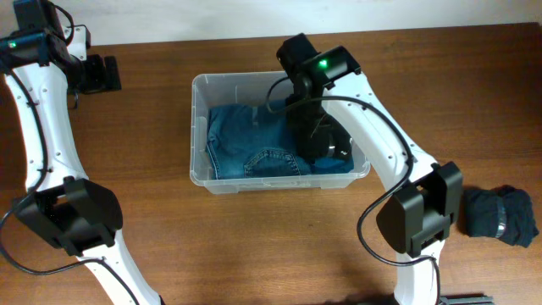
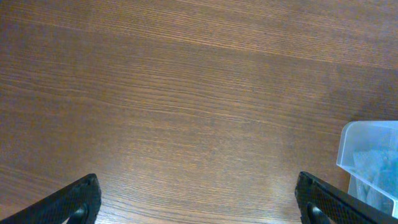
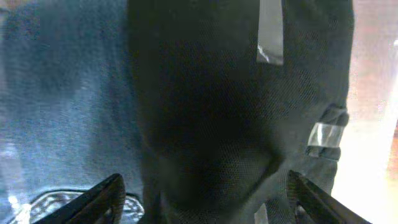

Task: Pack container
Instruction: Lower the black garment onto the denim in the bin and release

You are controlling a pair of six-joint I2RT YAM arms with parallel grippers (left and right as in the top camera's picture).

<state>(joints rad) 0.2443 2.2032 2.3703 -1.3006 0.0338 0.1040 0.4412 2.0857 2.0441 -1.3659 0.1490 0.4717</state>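
Fingers (image 3: 102, 199) of right gripper (image 1: 326, 142) are spread open, black garment (image 3: 205, 112) directly beneath them, on the jeans (image 1: 246, 140) at right end of container (image 1: 196, 127). Left gripper (image 1: 102, 74), also open, hovers upper left, well apart.

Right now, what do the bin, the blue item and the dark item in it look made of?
Container: clear glossy plastic; translucent walls. Blue garment: matte denim; stitched pocket seams show. Dark garment: black fine-weave fabric, matte; its silvery strips may be reflective tape.
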